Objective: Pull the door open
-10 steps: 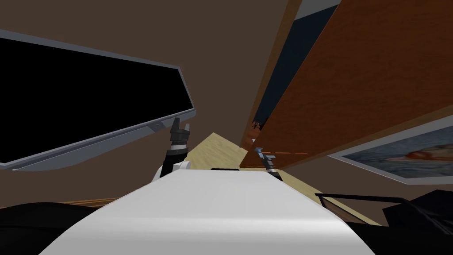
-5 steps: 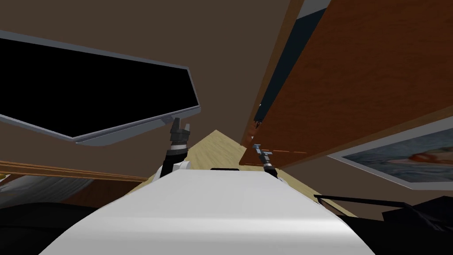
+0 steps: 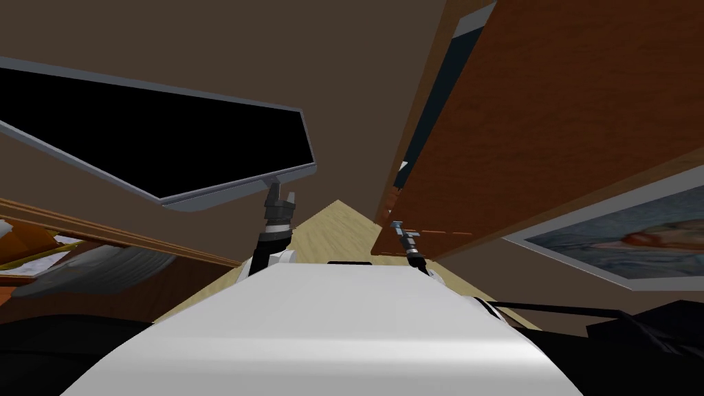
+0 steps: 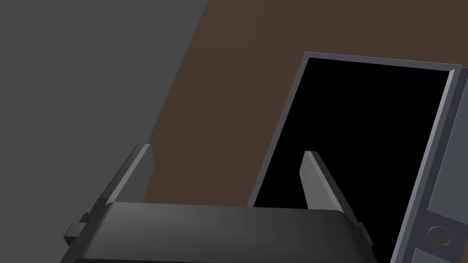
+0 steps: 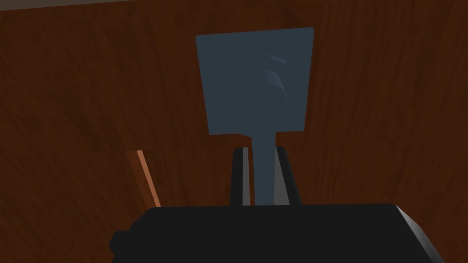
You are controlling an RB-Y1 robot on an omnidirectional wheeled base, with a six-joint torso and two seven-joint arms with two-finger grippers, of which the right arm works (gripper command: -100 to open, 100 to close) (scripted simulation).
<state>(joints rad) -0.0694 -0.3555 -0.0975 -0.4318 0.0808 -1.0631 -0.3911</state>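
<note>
Where the brown door [image 5: 388, 114] stands ajar: right gripper [image 5: 263, 153], 2 fingers clamped on grey-blue handle [image 5: 258, 91]; left gripper [image 4: 226, 157], fingers spread wide, holding nothing

Head view steep, rolled; shares door [image 3: 550, 103] with close right wrist view.

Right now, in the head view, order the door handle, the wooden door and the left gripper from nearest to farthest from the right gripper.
1. door handle: clamped in the right gripper.
2. wooden door: right behind the handle.
3. left gripper: off to the left, open.
</note>
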